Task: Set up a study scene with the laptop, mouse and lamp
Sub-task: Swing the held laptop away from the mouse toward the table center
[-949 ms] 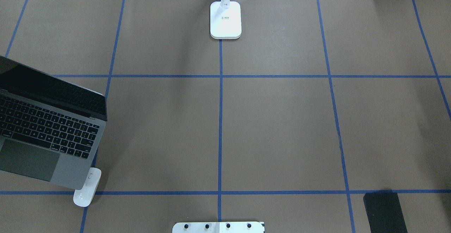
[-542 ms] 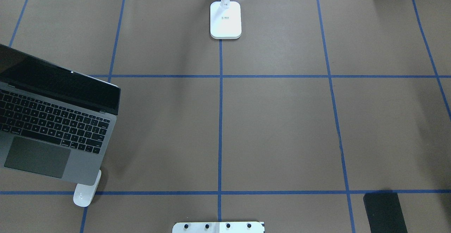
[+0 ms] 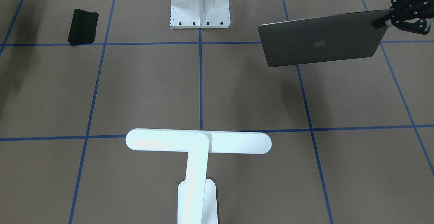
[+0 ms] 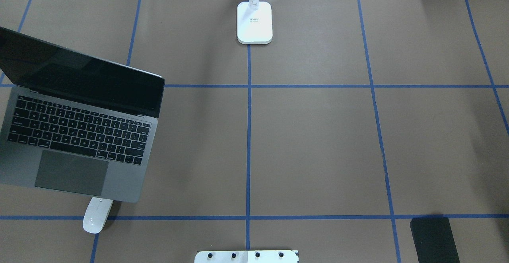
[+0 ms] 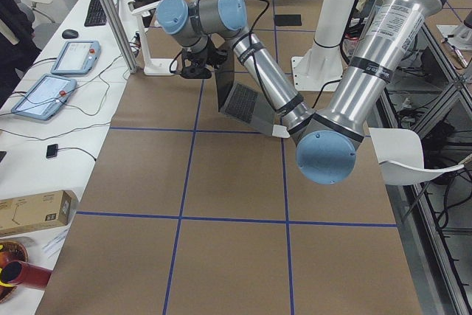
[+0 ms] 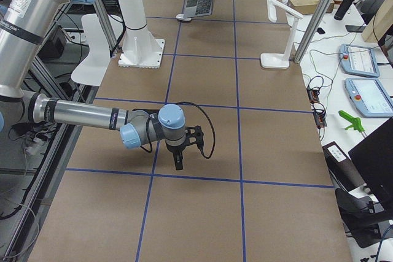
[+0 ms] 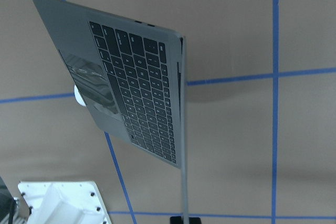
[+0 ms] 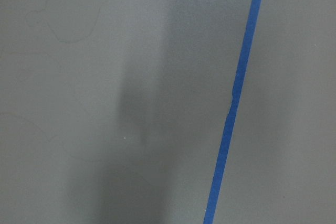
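The open grey laptop (image 4: 79, 135) hangs tilted above the table's left side, its dark screen up. My left gripper (image 3: 381, 22) is shut on the lid's edge, beside the apple logo on the laptop (image 3: 318, 44). The white mouse (image 4: 96, 215) lies on the table by the laptop's near corner. At the far middle stands the white lamp (image 3: 198, 142), with its base (image 4: 255, 22) on the centre line. My right gripper (image 6: 179, 162) hovers low over bare table, far from all three; it is open.
A black mat (image 4: 434, 239) lies at the near right. The white mounting bracket (image 4: 246, 256) sits at the near middle edge. Brown paper with blue tape lines covers the table. Benches with tablets and cables stand beyond the far edge.
The laptop has travelled to the right and farther from the robot in the overhead view, rising with the left gripper. More of the mouse shows now. Mouse and lamp have stayed put.
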`<move>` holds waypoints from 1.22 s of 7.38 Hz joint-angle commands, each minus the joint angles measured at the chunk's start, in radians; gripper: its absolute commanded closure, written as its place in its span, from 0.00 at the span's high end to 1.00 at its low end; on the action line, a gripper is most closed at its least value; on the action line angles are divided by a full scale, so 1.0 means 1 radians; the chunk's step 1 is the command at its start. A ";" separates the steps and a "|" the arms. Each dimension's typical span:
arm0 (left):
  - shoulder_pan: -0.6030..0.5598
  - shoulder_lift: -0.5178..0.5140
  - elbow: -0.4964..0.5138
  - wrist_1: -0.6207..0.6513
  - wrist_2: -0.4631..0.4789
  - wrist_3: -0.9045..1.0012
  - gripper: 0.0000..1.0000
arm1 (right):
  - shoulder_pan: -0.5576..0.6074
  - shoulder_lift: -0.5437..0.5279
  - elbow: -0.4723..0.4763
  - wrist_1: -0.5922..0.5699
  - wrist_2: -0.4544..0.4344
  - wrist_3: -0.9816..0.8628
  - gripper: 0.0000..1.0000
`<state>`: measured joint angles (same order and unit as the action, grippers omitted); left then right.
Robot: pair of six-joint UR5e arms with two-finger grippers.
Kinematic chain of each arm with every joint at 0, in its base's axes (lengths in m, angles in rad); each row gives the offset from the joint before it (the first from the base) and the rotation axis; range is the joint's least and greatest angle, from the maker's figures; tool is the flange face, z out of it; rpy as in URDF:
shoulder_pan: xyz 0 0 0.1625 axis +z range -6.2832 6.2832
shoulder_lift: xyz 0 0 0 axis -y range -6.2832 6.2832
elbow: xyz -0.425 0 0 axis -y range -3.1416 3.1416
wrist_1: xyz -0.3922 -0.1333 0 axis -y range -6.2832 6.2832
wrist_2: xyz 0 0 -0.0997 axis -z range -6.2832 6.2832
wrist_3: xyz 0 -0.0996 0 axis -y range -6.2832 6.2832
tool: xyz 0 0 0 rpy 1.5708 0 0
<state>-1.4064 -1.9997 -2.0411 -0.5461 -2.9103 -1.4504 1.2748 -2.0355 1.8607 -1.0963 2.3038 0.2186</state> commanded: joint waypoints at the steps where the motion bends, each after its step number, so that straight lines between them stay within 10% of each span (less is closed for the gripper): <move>1: 0.023 -0.001 0.005 -0.078 -0.081 -0.091 0.00 | 0.000 0.001 0.000 -0.002 0.000 0.004 1.00; 9: 0.138 -0.005 0.099 -0.356 -0.130 -0.300 0.00 | -0.002 0.001 0.000 -0.004 0.006 0.008 1.00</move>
<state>-1.2788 -2.0011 -1.9479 -0.8996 -3.0303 -1.7480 1.2732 -2.0346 1.8607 -1.0999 2.3100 0.2270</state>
